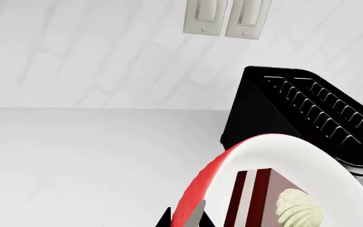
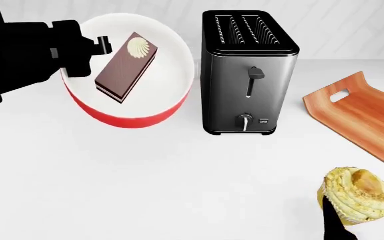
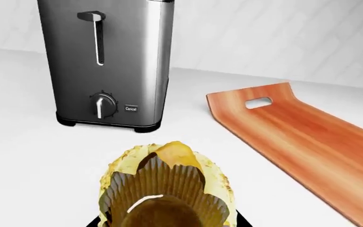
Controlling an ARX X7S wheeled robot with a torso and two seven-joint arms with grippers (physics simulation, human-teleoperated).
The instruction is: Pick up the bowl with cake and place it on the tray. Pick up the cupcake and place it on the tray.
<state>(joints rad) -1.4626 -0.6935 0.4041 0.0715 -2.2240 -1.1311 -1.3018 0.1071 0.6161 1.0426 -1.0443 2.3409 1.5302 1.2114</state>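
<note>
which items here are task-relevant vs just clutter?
Task items:
- bowl with cake, held at its rim by the left claw
- cupcake, in the right claw
- tray, nothing on its visible part

Clutter:
- toaster, between bowl and tray
- wall switches

The bowl with cake (image 2: 133,107), red outside and white inside, is tipped toward the head camera at the left, a chocolate layer slice with a cream swirl lying inside. The cupcake (image 2: 356,196), pale yellow frosting in a pleated wrapper, sits tilted near the orange-brown wooden tray (image 2: 365,112).
</note>
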